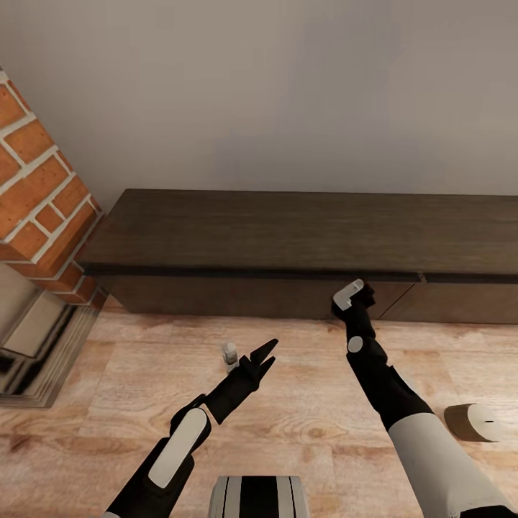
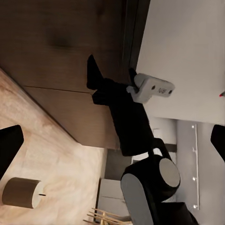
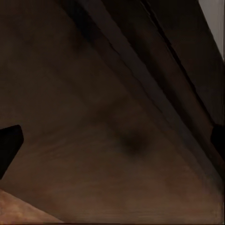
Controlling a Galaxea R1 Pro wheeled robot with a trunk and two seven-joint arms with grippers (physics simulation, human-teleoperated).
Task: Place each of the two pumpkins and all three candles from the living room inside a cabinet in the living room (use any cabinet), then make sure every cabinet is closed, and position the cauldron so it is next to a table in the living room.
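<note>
While the right gripper (image 1: 360,286) reaches up to the dark brown cabinet (image 1: 288,237) drawer front, fingers spread and empty, the left gripper (image 1: 265,357) hangs open over the wooden floor (image 1: 144,403), and a beige candle (image 2: 21,192) stands upright by the right arm.

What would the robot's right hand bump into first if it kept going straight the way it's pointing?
Most likely the dark brown cabinet. The right hand points at its flat drawer front just under the top edge, and the right wrist view shows that wood close ahead. Whether it already touches is unclear.
</note>
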